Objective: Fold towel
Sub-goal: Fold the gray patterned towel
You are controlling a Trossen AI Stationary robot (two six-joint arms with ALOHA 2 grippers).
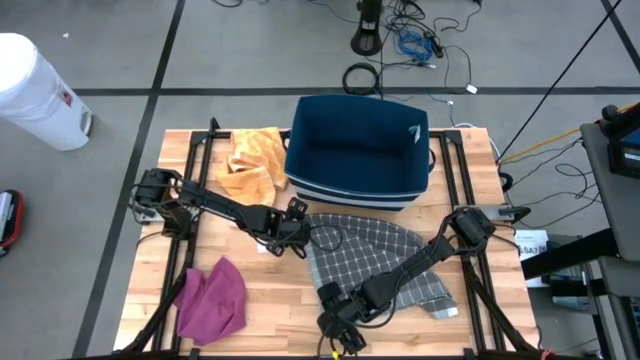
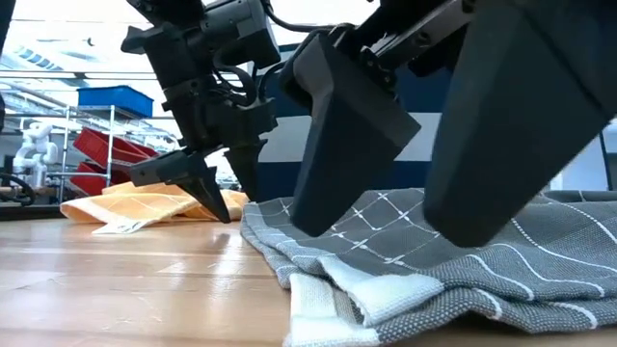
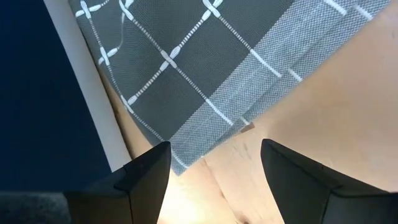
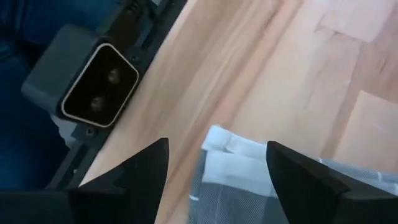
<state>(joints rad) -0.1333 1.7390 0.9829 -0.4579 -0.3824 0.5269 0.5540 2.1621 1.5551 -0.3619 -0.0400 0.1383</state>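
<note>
A grey checked towel [image 1: 372, 258] lies rumpled on the wooden table, with its white-hemmed near-left corner [image 2: 337, 294] turned up toward the low camera. My left gripper [image 1: 296, 240] is open and points down just off the towel's far-left corner [image 3: 186, 134]. That corner lies ahead of its fingers [image 3: 214, 168]. My right gripper [image 1: 337, 322] is open low over the near-left corner [image 4: 231, 163], one finger on either side of the white hem [image 2: 400, 207]. No touch shows.
A dark blue bin [image 1: 358, 150] stands at the far edge behind the towel. An orange cloth [image 1: 250, 162] lies to the bin's left and a purple cloth [image 1: 213, 300] near the table's near-left corner. The low camera's grey housing [image 4: 93, 81] sits at the near edge.
</note>
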